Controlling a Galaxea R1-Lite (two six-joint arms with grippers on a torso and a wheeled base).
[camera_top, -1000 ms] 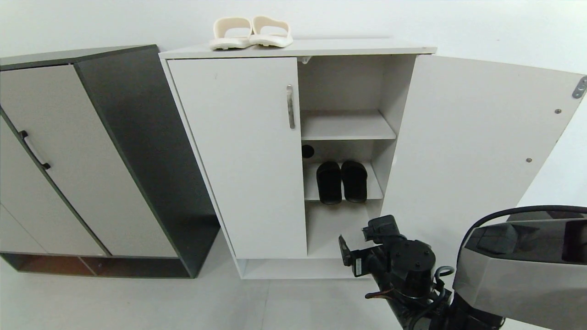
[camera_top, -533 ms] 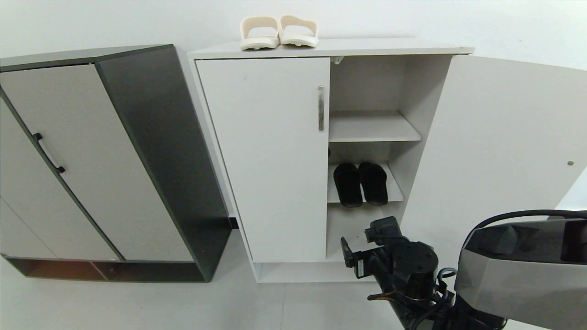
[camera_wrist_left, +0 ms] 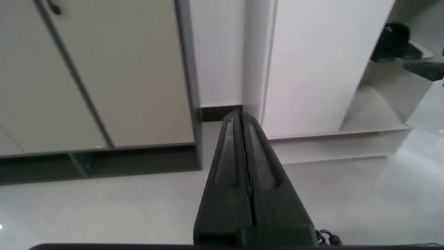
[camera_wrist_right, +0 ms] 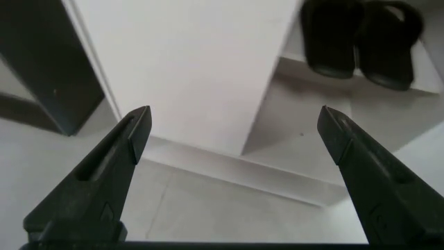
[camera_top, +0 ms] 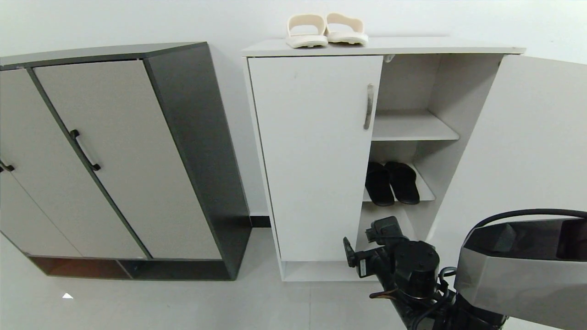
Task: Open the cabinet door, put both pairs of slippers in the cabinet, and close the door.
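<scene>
Facing the cabinet [camera_top: 316, 156], black slippers [camera_top: 392, 183] shelved, right gripper [camera_wrist_right: 234, 119] gapes empty, left gripper [camera_wrist_left: 241, 119] pressed together; fetching the cream slippers [camera_top: 326, 30] from its top seems next.

head: up high, tilted down, a bit back, facing cabinet [camera_top: 316, 151] and dark cabinet [camera_top: 192, 137] | left wrist: low over the floor [camera_wrist_left: 104, 208], facing both bases | right wrist: low too, way closer, at cabinet's bottom shelves | all three catch the black slippers [camera_top: 392, 183]
</scene>
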